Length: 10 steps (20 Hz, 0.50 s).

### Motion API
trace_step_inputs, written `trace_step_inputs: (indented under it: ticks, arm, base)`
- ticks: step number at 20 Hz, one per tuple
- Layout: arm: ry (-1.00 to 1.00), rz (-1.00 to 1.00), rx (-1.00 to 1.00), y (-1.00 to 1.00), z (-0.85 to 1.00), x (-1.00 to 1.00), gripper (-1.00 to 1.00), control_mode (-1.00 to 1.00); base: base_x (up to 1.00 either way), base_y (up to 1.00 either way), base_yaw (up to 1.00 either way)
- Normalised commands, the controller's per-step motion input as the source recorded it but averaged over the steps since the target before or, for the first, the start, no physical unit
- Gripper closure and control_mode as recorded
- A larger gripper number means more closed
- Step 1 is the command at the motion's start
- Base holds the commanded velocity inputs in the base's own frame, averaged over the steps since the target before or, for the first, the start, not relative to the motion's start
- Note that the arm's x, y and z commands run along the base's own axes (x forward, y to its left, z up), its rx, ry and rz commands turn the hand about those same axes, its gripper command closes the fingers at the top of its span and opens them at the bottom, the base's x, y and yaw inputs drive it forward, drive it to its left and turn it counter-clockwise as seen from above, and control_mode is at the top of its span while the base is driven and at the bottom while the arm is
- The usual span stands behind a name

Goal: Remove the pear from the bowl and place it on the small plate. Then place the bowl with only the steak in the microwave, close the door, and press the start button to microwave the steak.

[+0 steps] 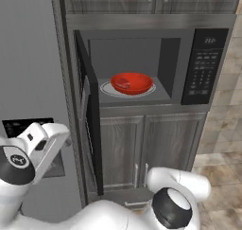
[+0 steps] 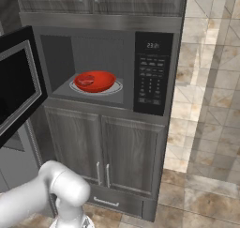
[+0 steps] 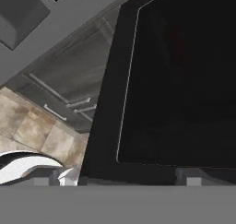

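Both base views face the open microwave (image 1: 142,63) from either side; the hand view presses close against its door (image 3: 179,80).

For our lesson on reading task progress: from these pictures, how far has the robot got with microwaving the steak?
Done: the glossy red bowl sits on the white turntable inside the black and steel microwave, a reddish steak in it, with no green pear to be seen there. In hand: the wide dark-glass door stands open, and the hand view looks close onto its dark glass. Left: closing the door and pressing start on the black keypad panel.

The door's (image 3: 179,80) dark glass looms close, grey cabinet doors (image 3: 73,75) and tiled floor (image 3: 41,126) beside it.
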Motion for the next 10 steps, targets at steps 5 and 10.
trace_step_inputs:
  ticks: [5, 10]
  arm:
    - [0.34, 0.0, -0.07, -0.19, -0.21, 0.55, -1.0, -1.0]
    - [0.1, 0.0, 0.0, -0.91, 0.0, 0.05, -1.0, -1.0]
  base:
    - [0.0, 0.0, 0.0]
    - [0.0, 0.0, 0.0]
